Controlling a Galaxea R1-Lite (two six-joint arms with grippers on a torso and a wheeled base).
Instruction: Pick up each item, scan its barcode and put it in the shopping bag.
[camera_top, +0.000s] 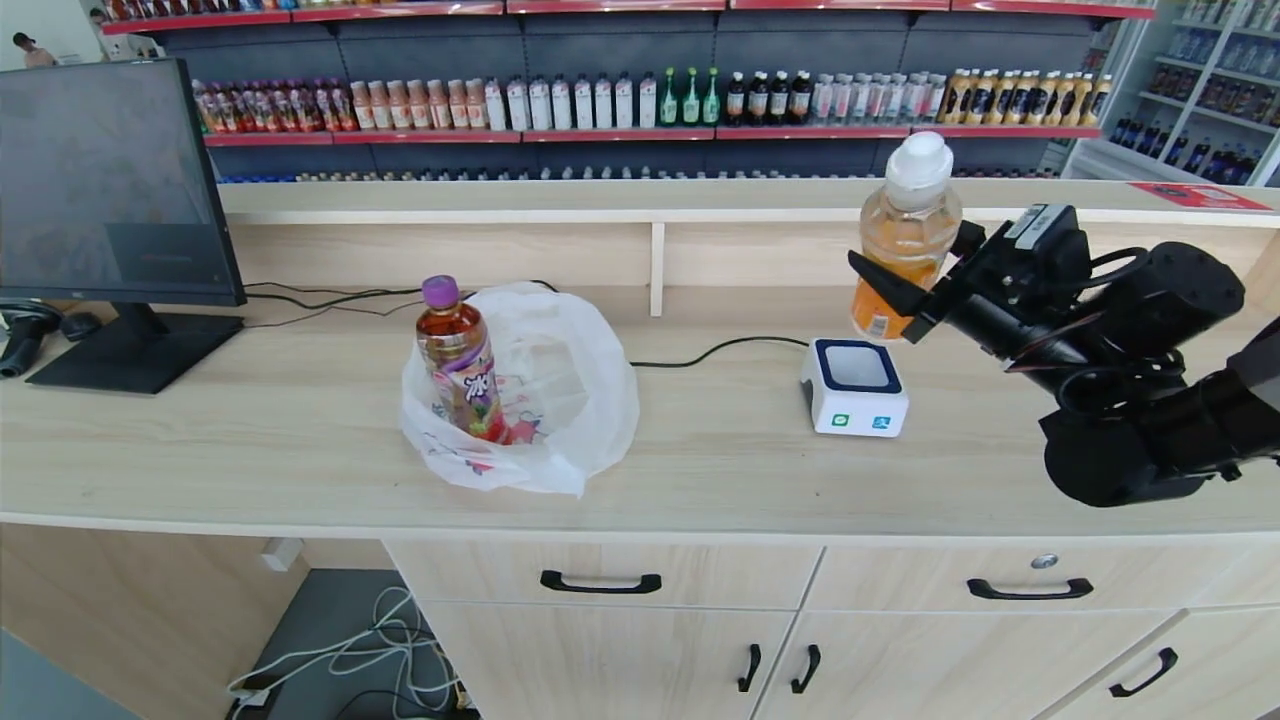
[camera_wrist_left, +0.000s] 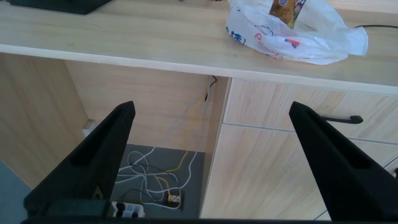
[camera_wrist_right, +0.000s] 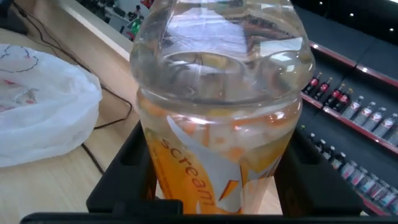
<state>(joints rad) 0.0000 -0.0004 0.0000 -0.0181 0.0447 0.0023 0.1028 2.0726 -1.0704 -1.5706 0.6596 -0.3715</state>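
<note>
Right claw (camera_top: 920, 270): pinching the orange bottle (camera_top: 908, 225) at its lower half, one finger on each side of the label. The bottle hangs in the air just above and slightly behind the scanner (camera_top: 853, 387), roughly upright, white cap on top, and not touching the scanner. Orange drink fills the lower part; the shoulder under the cap is clear.

Scanner: a small white box with a dark window facing up, standing on the wooden counter (camera_top: 720, 480). A black cable (camera_top: 700, 352) runs from its rear towards the robot's left.

Bag (camera_top: 560, 400): white plastic, open-mouthed, resting on the counter well to the left of the scanner. Inside it stands a tea bottle (camera_top: 460, 365) with a purple cap, upright, its neck and cap rising above the bag's rim.

Monitor (camera_top: 110, 180): dark screen on a black stand, far left of the scanner and beyond the bag.

Left claw (camera_wrist_left: 211, 112): spread wide and holding nothing. It sits higher than the counter top that carries the scanner, facing the cabinet front (camera_wrist_left: 280, 168), with loose cables (camera_wrist_left: 155, 180) on the floor beneath it.
</note>
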